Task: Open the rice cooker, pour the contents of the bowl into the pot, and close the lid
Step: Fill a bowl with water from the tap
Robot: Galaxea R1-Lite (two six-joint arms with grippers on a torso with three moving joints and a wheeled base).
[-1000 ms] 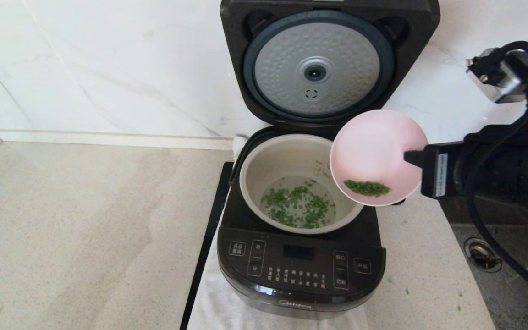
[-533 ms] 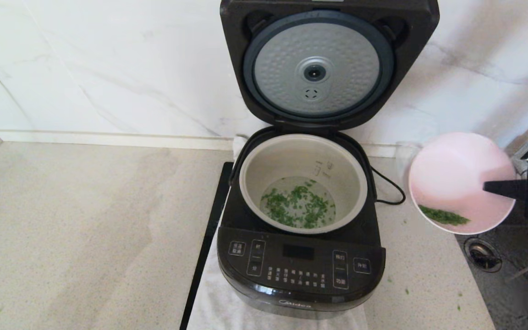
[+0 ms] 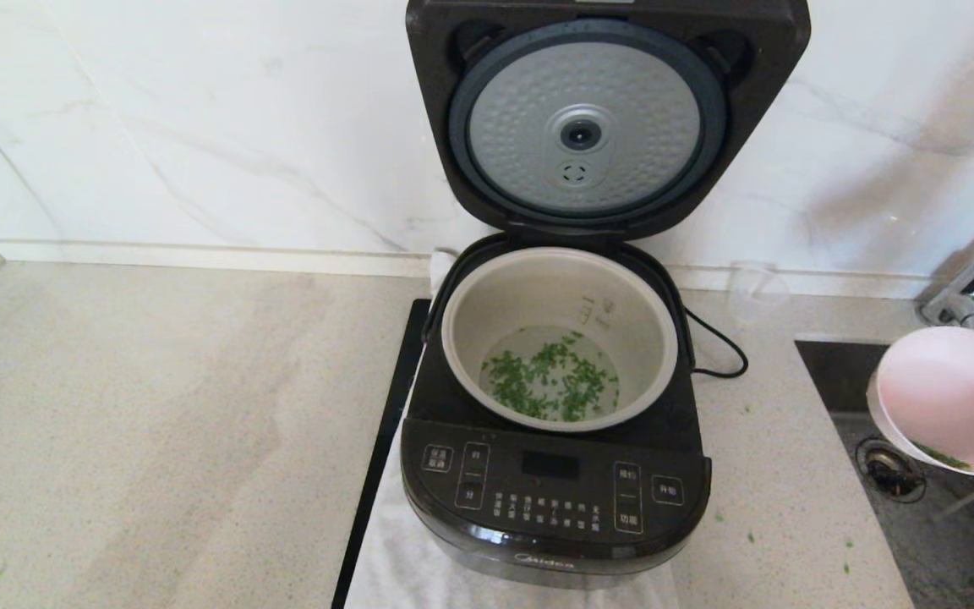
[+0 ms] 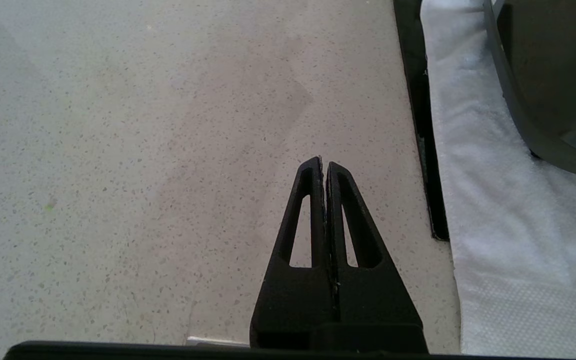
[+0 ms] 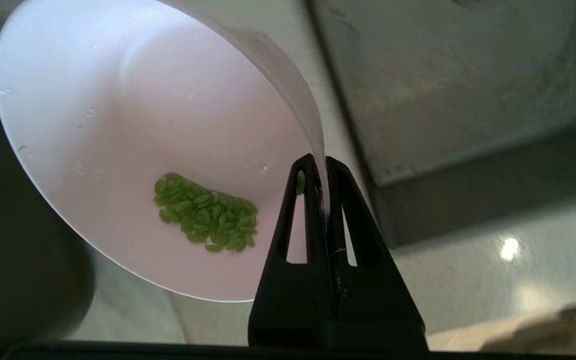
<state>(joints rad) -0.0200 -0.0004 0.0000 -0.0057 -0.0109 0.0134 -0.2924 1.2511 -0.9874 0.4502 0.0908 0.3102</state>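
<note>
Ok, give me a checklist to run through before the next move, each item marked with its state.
1. Lid open: ok.
2. Pot has greens in it: ok.
3. Bowl emptied: not ok, a clump of green bits remains.
4. Right gripper shut on the bowl rim: ok.
5. Bowl over the pot: not ok, it hangs over the sink.
6. Left gripper clear of the cooker: ok, shut over the counter.
</note>
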